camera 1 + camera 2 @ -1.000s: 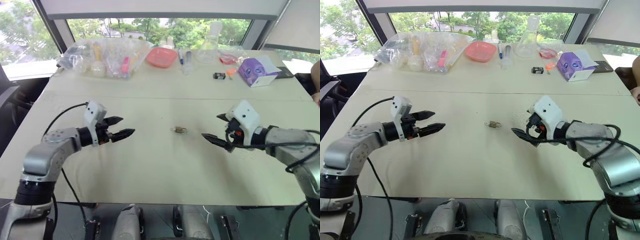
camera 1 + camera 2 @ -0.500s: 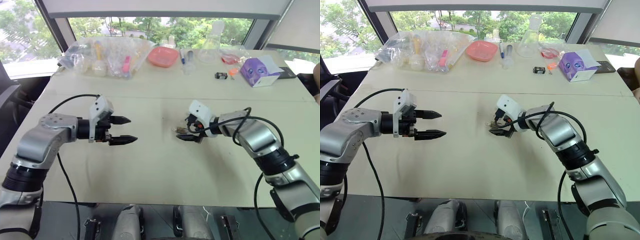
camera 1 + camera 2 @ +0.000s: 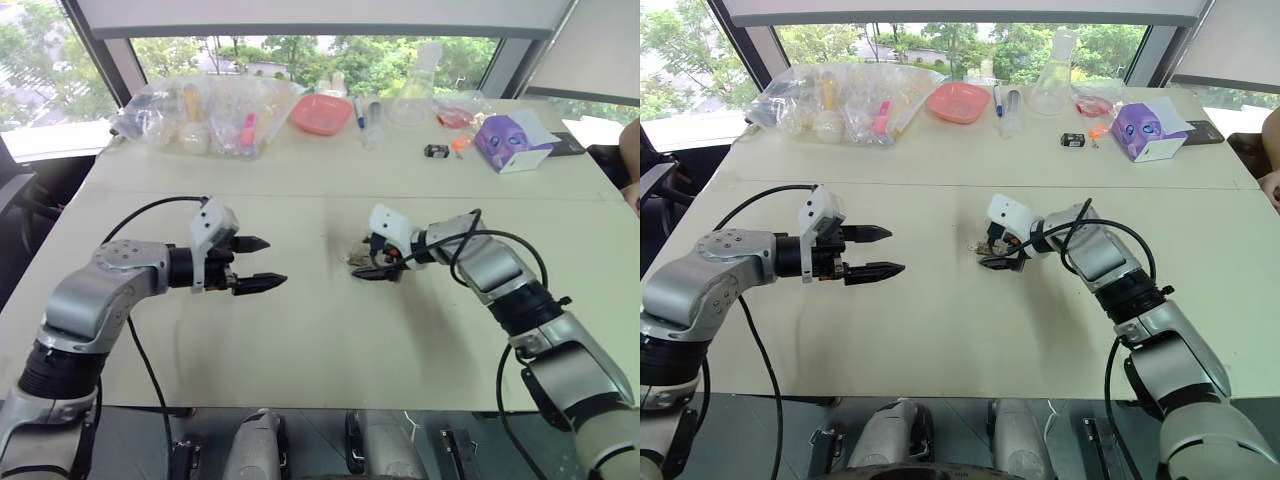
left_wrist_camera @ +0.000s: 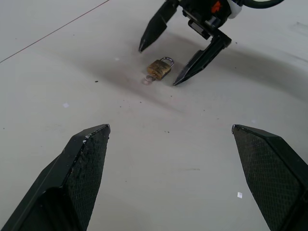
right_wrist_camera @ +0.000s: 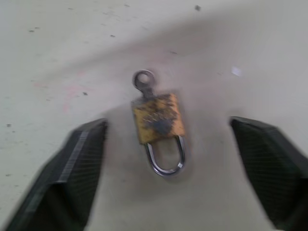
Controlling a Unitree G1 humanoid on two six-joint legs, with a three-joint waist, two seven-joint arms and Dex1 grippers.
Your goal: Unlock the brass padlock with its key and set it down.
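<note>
Nothing is unlocked yet: I see the brass padlock [image 5: 159, 122] flat on the table [image 3: 320, 340], key [image 5: 143, 81] in it, between my right gripper's [image 4: 160, 64] spread jaws; left gripper [image 3: 262, 264] open nearby.

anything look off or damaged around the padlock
Nothing stands out. The brass padlock lies flat on the table, shackle closed, with the key in its base. Its face looks scuffed. The right pincer straddles it, jaws apart, not touching.

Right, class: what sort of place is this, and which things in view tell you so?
Probably an office or lab meeting room: a long pale table by big windows onto trees, with a glass flask and bagged supplies at its far end.
</note>
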